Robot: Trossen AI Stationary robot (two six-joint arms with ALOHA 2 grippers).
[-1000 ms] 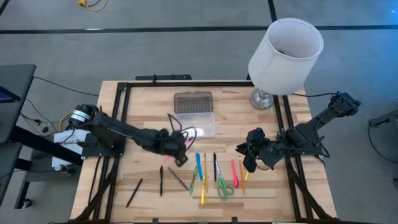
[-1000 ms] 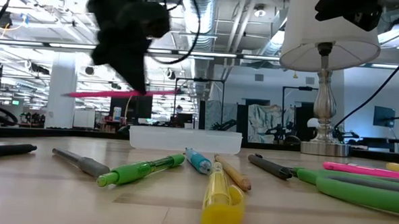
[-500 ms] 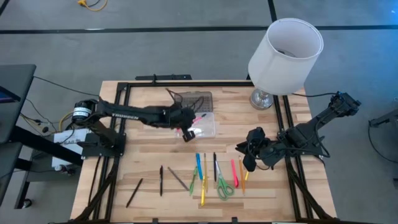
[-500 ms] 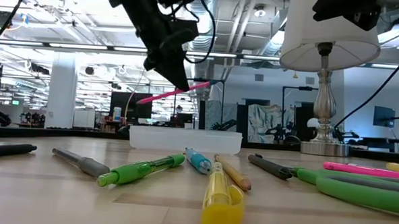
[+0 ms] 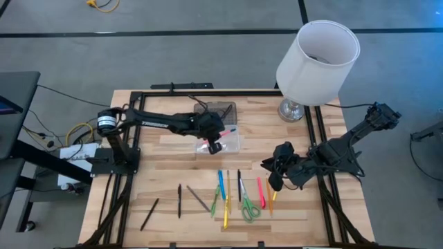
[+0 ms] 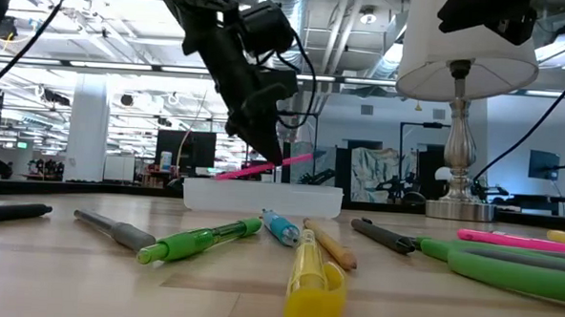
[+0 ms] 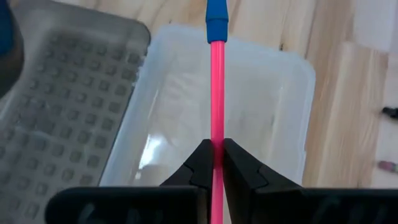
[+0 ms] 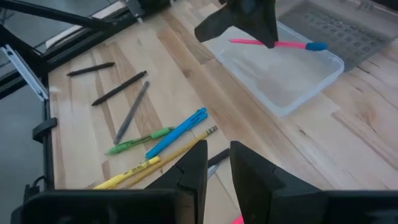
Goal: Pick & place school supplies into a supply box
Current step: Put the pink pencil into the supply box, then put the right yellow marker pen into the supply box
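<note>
Left claw (image 5: pixel 214 143), clamped on the pink pen (image 7: pixel 216 112), has moved from beside the supply box (image 5: pixel 223 138) to directly above its clear base. Both wrist views show the pen's blue tip. Right claw (image 5: pixel 271 174) waits right of the box, fingers slightly apart.

Two dark, slim jointed arms; the left arm (image 5: pixel 156 122) carries pale lettering and a silver-ringed base joint; black cables loop along both
</note>
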